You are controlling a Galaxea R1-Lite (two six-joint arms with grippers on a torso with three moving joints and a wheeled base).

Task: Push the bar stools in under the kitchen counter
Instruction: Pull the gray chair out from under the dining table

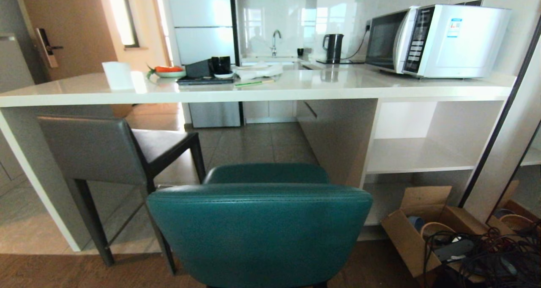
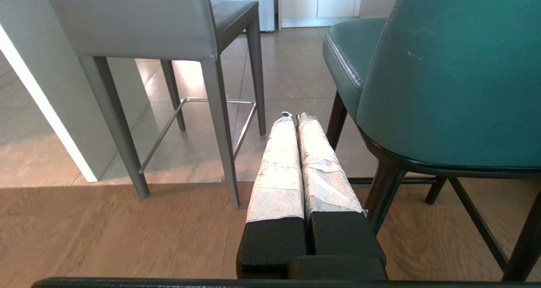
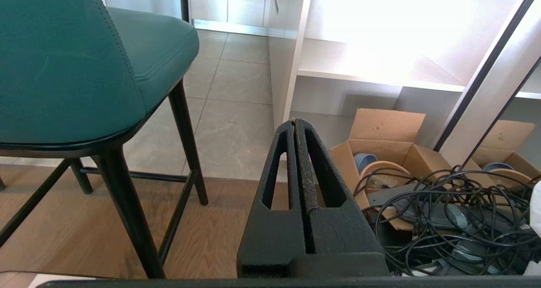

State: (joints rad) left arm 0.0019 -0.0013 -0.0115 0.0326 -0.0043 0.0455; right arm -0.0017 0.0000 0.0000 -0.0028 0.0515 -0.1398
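The teal bar stool (image 1: 258, 229) stands right in front of me, its padded back toward me and its seat short of the kitchen counter (image 1: 253, 91). The grey bar stool (image 1: 105, 153) stands to its left, seat partly under the white slab. Neither arm shows in the head view. My left gripper (image 2: 295, 115) is shut and empty, low beside the teal bar stool (image 2: 444, 77), pointing between it and the grey bar stool (image 2: 139, 22). My right gripper (image 3: 294, 121) is shut and empty, on the other side of the teal bar stool (image 3: 72, 64).
An open cardboard box (image 1: 422, 233) with bowls and a tangle of black cables (image 1: 486, 245) lies on the floor at the right, by the counter's white shelves (image 1: 418, 157). A microwave (image 1: 435, 39), kettle and dishes stand on the counter. A dark-framed mirror leans at the far right.
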